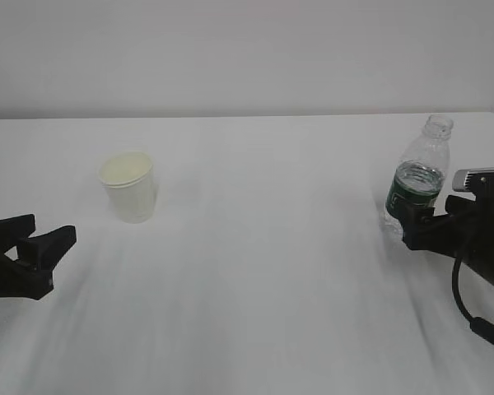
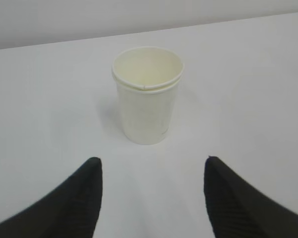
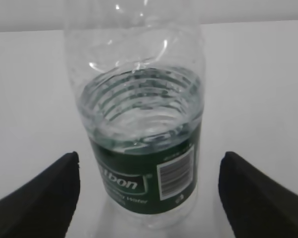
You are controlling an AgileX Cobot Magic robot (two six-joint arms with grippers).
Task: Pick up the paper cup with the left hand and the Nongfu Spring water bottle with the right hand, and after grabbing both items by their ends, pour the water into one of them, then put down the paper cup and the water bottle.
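Cup and bottle both stand upright on the white table (image 1: pixel 255 271), well apart from each other. The paper cup (image 1: pixel 129 187) is on the left part of the table, with lots of bare white top all around it. It looks like two cups, one pushed inside the other (a second rim shows just under the top one in the left wrist view). The inside looks cream-yellow.

The left hand (image 1: pixel 45 239) is low at the left edge of the exterior view, near the cup but not touching it. Its two black fingers (image 2: pixel 84 198) are spread apart, and the cup (image 2: pixel 147 94) sits a little way in front of the gap between them. Nothing is held.

The Nongfu Spring water bottle (image 1: pixel 418 179) stands near the right edge of the table, with no cap on its neck. The water (image 3: pixel 141 106) fills it up to about the top of the dark green label. The right hand (image 1: pixel 420 220) is right at the bottle's lower part. Its fingers (image 3: pixel 44 198) are spread very wide, one on each side of the bottle (image 3: pixel 139 124), with white table showing between each finger and the bottle. It holds nothing.

The far edge of the table meets a plain pale wall (image 1: pixel 247 49).
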